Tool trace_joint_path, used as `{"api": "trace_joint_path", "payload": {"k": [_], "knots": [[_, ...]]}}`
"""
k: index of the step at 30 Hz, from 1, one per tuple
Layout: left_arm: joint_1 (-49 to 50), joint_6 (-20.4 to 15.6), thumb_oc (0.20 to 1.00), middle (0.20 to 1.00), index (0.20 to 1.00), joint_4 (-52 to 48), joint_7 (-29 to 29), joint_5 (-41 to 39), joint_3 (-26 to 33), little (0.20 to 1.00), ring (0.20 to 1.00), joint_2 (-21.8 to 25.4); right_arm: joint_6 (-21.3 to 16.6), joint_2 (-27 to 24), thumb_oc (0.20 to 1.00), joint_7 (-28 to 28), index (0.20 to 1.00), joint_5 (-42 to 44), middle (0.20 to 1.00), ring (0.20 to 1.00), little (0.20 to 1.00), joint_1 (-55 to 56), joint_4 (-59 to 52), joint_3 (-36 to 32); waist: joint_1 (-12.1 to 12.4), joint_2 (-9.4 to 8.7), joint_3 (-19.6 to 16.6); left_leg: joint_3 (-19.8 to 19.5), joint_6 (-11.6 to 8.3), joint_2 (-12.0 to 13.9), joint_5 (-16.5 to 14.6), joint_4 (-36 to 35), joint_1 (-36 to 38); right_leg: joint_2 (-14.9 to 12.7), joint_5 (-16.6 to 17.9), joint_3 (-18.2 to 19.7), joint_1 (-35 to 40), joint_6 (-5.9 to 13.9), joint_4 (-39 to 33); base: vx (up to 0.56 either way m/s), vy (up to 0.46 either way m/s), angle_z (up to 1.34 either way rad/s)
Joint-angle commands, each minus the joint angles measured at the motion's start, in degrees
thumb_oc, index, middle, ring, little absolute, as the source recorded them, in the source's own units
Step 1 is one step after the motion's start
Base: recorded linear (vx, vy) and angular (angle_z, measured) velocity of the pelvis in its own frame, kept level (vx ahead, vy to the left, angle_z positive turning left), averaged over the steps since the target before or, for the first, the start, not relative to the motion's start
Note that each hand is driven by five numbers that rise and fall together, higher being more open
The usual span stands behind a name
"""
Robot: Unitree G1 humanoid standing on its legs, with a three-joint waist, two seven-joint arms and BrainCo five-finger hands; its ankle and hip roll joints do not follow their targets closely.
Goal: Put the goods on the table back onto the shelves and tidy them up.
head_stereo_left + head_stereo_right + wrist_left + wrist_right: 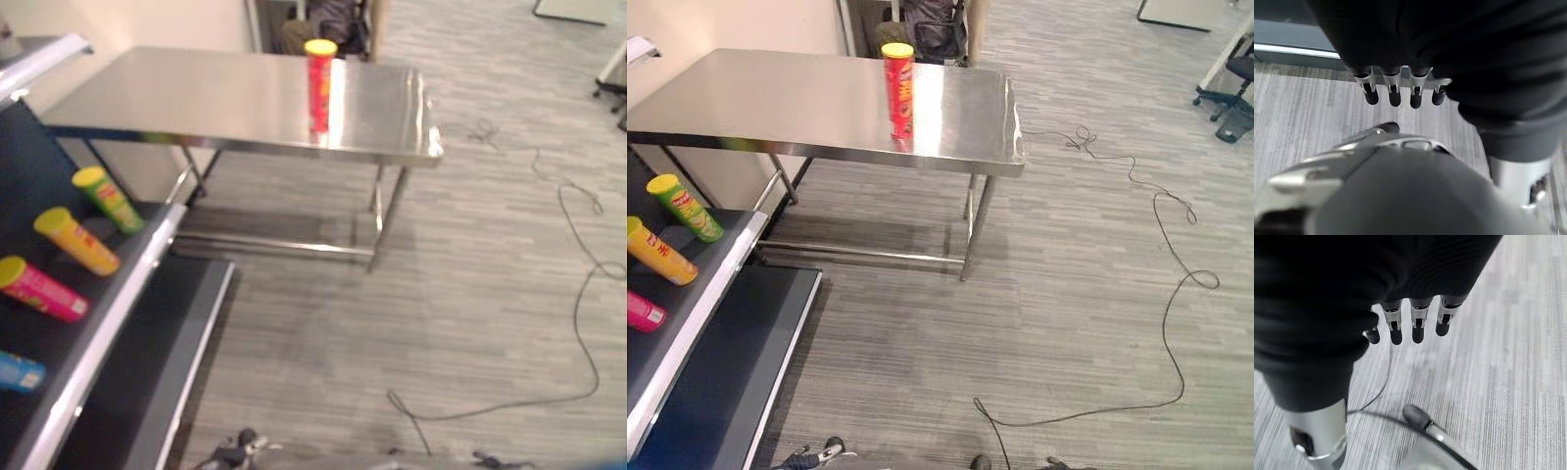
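Red, with a yellow lid, the tall cylindrical can (319, 86) stands upright by the near edge of the stainless-steel worktop (196, 98), apart from the shelf. On the dark shelf (108, 304) at the robot's left stand four cans upright: green (109, 199), orange (76, 241), pink (41, 289) and blue (20, 372). The left robot hand (1400, 90) and right robot hand (1410, 323) hang over the grey floor, fingers relaxed and straight, holding nothing.
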Motion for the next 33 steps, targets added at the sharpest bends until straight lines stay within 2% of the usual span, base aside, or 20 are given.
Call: {"api": "trace_joint_path", "payload": {"k": [1,2,3,4,9,13,18,23,24,25,26,27,28,29,30,31,32,33], "knots": [[-3.79,0.22,1.0,1.0,1.0,3.91,0.41,-0.06,1.15,1.0,1.0,1.39,-1.28,1.09,1.0,-0.8,1.0,7.3,1.0,1.0,1.0,-5.76,2.19,-2.32,0.68,-0.78,4.05,-6.62,1.31,-5.63,-0.89,-10.9,-1.92,-3.4,-4.94,1.03,3.37,2.63,0.65,0.13,-0.177,-0.33],[-3.8,0.19,1.0,1.0,1.0,4.08,-0.1,-0.83,1.62,1.0,1.0,2.32,-0.78,0.56,1.0,0.48,1.0,8.24,1.0,1.0,1.0,-5.31,3.29,-3.11,1.16,-0.66,3.49,-12.67,2.38,-9.18,-3.56,-10.9,0.15,-2.38,-5.61,3.58,4.23,1.92,0.57,0.12,-0.121,-0.28],[-3.81,0.19,1.0,1.0,1.0,4.08,-0.1,-0.84,1.61,1.0,1.0,2.31,-0.78,0.54,1.0,0.48,1.0,8.24,1.0,1.0,1.0,-5.32,3.3,-3.12,1.09,-0.64,3.37,-12.76,2.4,-9.21,-3.47,-10.9,-0.06,-2.38,-5.54,3.51,4.06,1.93,0.57,0.15,-0.2,-0.08],[-2.57,-0.36,1.0,1.0,1.0,3.59,1.06,0.43,-0.16,1.0,1.0,-0.46,-1.18,0.76,1.0,-0.09,1.0,9.06,1.0,1.0,1.0,-5.1,3.57,-3.57,2.05,-0.13,3.65,-14.32,2.31,-9.91,-2.94,-10.9,0.13,-1.31,-6.11,3.99,5.02,1.21,0.62,0.03,-0.078,-0.06],[-2.03,0.45,1.0,1.0,1.0,4.53,1.27,2.92,-3.35,1.0,1.0,-2.34,-1.2,1.82,1.0,-0.4,1.0,10.41,1.0,1.0,1.0,-4.75,2.42,-3.64,0.39,1.25,3.02,-12.21,2.16,-9.53,-3.04,-10.9,1.49,-0.69,-6.44,4.35,6.62,1.22,0.57,0.06,0.008,0.07],[-0.84,0.57,1.0,1.0,1.0,5.51,0.51,3.12,-3.08,1.0,1.0,-2.58,-0.85,3.2,1.0,0.02,1.0,7.28,1.0,1.0,1.0,-3.83,2.09,-1.04,0.65,1.68,2.12,-12.77,2.26,-10.15,-4.72,-10.9,2.74,-1.15,-6.26,4.48,7.07,1.59,0.57,0.06,0.054,-0.03],[-0.17,0.8,1.0,1.0,1.0,6.33,0.57,5.11,-3.66,1.0,1.0,-2.61,-0.45,4.5,1.0,0.44,1.0,5.47,1.0,1.0,1.0,-3.48,1.56,0.35,0.67,1.55,1.31,-11.38,2.61,-10.71,-6.53,-10.9,4.06,-2.26,-5.28,4.92,6.99,2.71,0.57,0.05,0.051,0.0],[0.61,0.95,1.0,1.0,1.0,6.43,0.4,4.16,-2.11,1.0,1.0,-1.53,-0.6,5.03,1.0,0.45,1.0,4.73,1.0,1.0,1.0,-3.54,0.66,1.31,0.65,0.89,1.15,-10.08,3.27,-10.22,-8.19,-10.9,6.29,-2.3,-5.38,6.2,7.78,2.42,0.57,0.05,-0.009,-0.18],[0.11,0.84,1.0,1.0,1.0,5.64,0.24,3.35,-1.93,1.0,1.0,-0.99,-0.75,4.97,1.0,0.26,1.0,4.41,1.0,1.0,1.0,-4.55,0.07,2.5,1.47,0.02,2.93,-10.91,3.81,-9.04,-9.18,-4.98,5.67,-1.68,-6.11,7.94,7.68,1.23,0.91,-0.04,-0.121,-0.18],[-1.08,0.43,1.0,1.0,1.0,4.57,0.2,2.47,-2.6,1.0,1.0,-1.52,-0.74,4.93,1.0,0.12,1.0,5.11,1.0,1.0,1.0,-5.17,-0.01,2.74,2.45,-0.31,4.89,-14.09,3.86,-10.05,-8.96,2.5,1.58,-1.26,-6.15,8.77,7.51,0.56,0.94,-0.08,-0.112,-0.21],[-1.1,0.43,1.0,1.0,1.0,4.58,0.2,2.47,-2.6,1.0,1.0,-1.52,-0.74,4.93,1.0,0.12,1.0,5.11,1.0,1.0,1.0,-5.19,0.0,2.73,2.29,-0.33,4.68,-14.28,3.88,-10.11,-8.91,2.61,1.18,-1.28,-6.11,8.62,7.27,0.57,0.95,-0.15,-0.122,-0.36],[-2.92,0.32,1.0,1.0,1.0,2.42,0.23,-1.91,-1.98,1.0,1.0,-0.4,-0.96,4.02,1.0,-0.53,1.0,5.52,1.0,1.0,1.0,-5.71,0.45,2.63,3.73,-1.34,7.48,-20.0,3.52,-13.48,-7.22,12.52,-5.44,-1.41,-6.37,8.57,8.06,-0.49,0.57,-0.08,-0.071,-0.4],[-2.96,0.33,1.0,1.0,1.0,2.42,0.23,-1.92,-1.98,1.0,1.0,-0.39,-0.97,4.03,1.0,-0.52,1.0,5.52,1.0,1.0,1.0,-5.74,0.47,2.61,3.58,-1.28,7.46,-20.2,3.52,-13.53,-7.35,12.84,-5.7,-1.37,-6.39,8.41,8.05,-0.48,0.57,-0.02,-0.058,-0.41],[-3.33,-0.03,1.0,1.0,1.0,2.17,0.53,-3.02,-1.64,1.0,1.0,-0.29,-0.75,3.58,1.0,-0.78,1.0,5.5,1.0,1.0,1.0,-5.68,1.01,2.21,4.02,-1.54,7.8,-20.24,3.91,-14.17,-7.97,12.74,-7.18,-1.49,-6.94,7.94,9.0,-0.52,0.57,0.15,0.045,-0.04],[-3.16,-0.2,1.0,1.0,1.0,2.27,-0.14,-4.76,-0.67,1.0,1.0,-0.33,-0.44,3.23,1.0,-0.82,1.0,5.36,1.0,1.0,1.0,-5.39,1.72,1.89,4.92,-1.81,7.82,-18.85,4.56,-14.15,-9.78,8.84,-7.51,-1.39,-7.96,7.85,10.42,-0.09,0.57,0.27,0.097,0.15],[-2.73,-0.08,1.0,1.0,1.0,2.91,-0.75,-6.19,0.74,1.0,1.0,-0.34,-0.33,3.18,1.0,-0.76,1.0,5.43,1.0,1.0,1.0,-5.05,2.3,1.32,5.83,-1.95,7.24,-18.32,5.03,-13.75,-8.57,4.77,-8.51,-1.02,-8.7,7.65,11.19,0.41,0.57,0.44,0.222,0.28],[-1.98,-0.03,1.0,1.0,1.0,3.46,-0.93,-9.35,3.36,1.0,1.0,0.39,-0.35,3.34,1.0,-0.51,1.0,5.88,1.0,1.0,1.0,-4.76,2.4,0.95,7.94,-2.43,6.97,-17.7,5.09,-13.91,-6.69,-5.44,-10.0,-1.21,-10.64,8.29,12.73,1.11,0.57,0.33,0.193,0.15],[-1.98,-0.03,1.0,1.0,1.0,3.46,-0.93,-9.35,3.36,1.0,1.0,0.39,-0.35,3.34,1.0,-0.51,1.0,5.88,1.0,1.0,1.0,-4.76,2.4,0.95,7.94,-2.43,6.96,-17.7,5.09,-13.91,-6.68,-5.45,-10.0,-1.2,-10.64,8.29,12.72,1.11,0.57,0.32,0.21,-0.22]]}}
